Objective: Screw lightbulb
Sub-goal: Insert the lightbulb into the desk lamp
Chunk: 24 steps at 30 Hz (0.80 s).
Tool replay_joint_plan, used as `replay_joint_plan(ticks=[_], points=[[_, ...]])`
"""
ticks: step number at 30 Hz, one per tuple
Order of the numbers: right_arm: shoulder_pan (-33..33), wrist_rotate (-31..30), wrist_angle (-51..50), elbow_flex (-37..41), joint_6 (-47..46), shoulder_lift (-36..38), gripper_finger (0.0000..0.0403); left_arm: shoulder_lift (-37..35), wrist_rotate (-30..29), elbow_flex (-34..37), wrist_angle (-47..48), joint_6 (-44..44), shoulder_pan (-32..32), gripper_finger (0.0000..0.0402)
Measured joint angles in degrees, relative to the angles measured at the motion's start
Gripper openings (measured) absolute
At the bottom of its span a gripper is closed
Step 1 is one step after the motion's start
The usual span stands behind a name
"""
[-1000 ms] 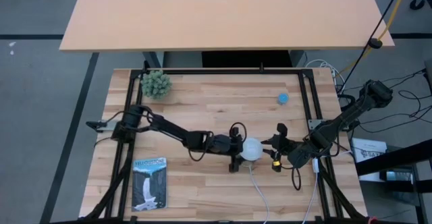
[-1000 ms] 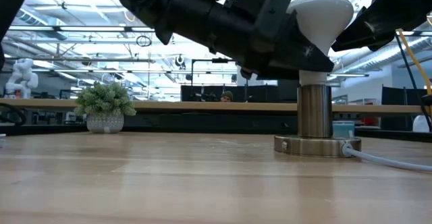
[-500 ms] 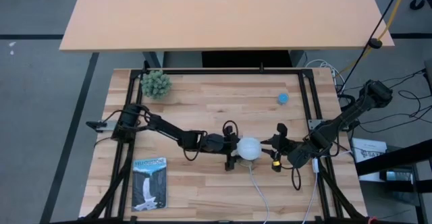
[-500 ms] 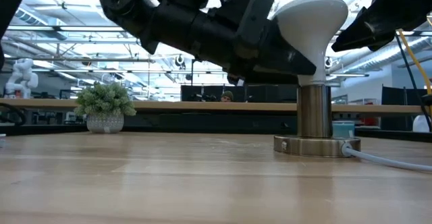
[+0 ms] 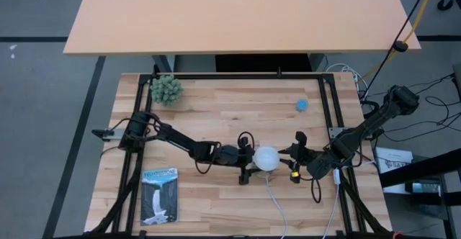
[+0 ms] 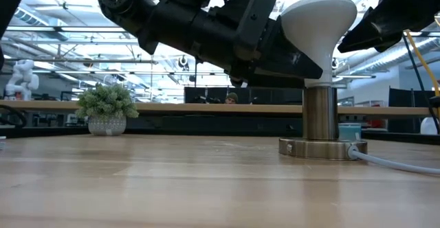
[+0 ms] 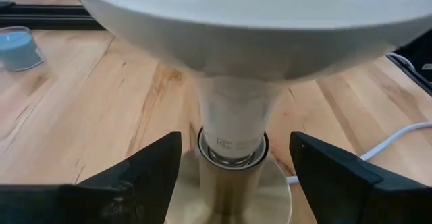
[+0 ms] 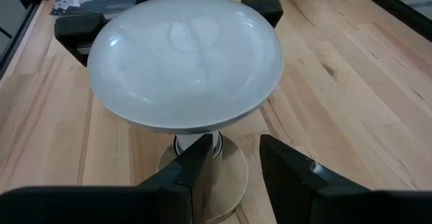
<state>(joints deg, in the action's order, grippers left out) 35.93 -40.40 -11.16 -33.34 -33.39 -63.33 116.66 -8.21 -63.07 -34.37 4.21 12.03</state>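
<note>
The white lightbulb [image 5: 266, 158] stands with its grey screw base [image 7: 233, 151] in the round metal socket [image 6: 321, 115], its dome leaning a little toward my left arm. My left gripper [image 7: 236, 150] comes from the table's left and is open. Its fingers [image 7: 145, 173] stand on either side of the bulb's neck, under the dome, with wood showing in both gaps. My right gripper [image 8: 233, 163] hovers to the right of the bulb, higher up, open, with nothing between its fingers.
A white cord [image 5: 277, 203] runs from the socket base to the near edge. A small potted plant [image 5: 166, 89] stands far left, a small blue object [image 5: 302, 104] far right, and a printed card [image 5: 159, 194] lies near left. Black frame rails [image 5: 328, 102] border the table.
My left gripper has drawn back a little toward the table's left edge and sunk slightly, so more of the bulb's neck shows in the low view. Its fingers stay apart. The bulb remains in the socket.
</note>
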Motion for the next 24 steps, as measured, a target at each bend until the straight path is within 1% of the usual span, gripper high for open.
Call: replay_joint_plan(ticks=[9, 14, 18, 24], points=[[0.00, 0.00, 0.00, 0.00, 0.00, 0.00, 0.0116, 0.00, 0.09, 0.00, 0.05, -0.62, 0.00, 0.0282], [-0.01, 0.00, 0.00, 0.00, 0.00, 0.00, 0.0116, 0.00, 0.12, -0.02, 2.72, -0.67, 0.00, 0.0282], [0.00, 0.00, 0.00, 0.00, 0.00, 0.00, 0.0116, 0.00, 0.19, -0.02, 2.93, -0.68, 0.00, 0.0282], [-0.01, 0.02, 0.04, 0.00, 0.00, 0.00, 0.0116, 0.02, 3.20, -0.02, 3.02, -0.90, -0.07, 0.0282]])
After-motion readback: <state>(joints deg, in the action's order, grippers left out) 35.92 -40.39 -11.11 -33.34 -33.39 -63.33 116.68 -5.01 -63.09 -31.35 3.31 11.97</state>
